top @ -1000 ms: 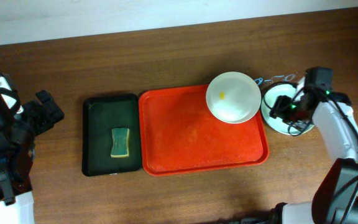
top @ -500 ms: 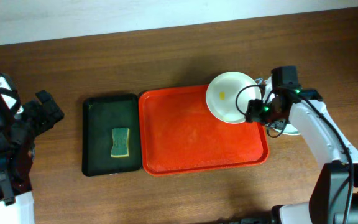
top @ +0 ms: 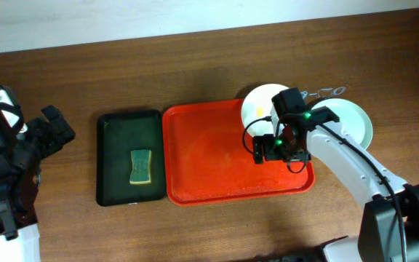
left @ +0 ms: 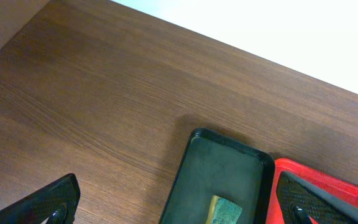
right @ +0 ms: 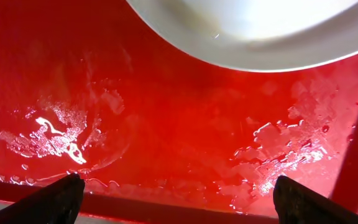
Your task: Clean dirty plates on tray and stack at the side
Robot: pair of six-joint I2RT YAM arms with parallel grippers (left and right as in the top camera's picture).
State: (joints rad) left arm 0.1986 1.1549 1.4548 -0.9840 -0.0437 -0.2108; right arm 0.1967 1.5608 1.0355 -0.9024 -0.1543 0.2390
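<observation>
While brown wood tbl point(top: 195, 73) ends at white band point(top: 122, 18), red tray point(top: 209, 164) looks wet.

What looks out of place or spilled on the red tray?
The red tray has a wet floor, with smeared liquid and droplets on it. The white plate lies across the tray's far right corner and overhangs the rim instead of sitting inside.

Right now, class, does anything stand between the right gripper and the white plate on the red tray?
Nothing visible does. The right gripper is open above the red tray, with only bare, wet tray between it and the white plate.
</observation>
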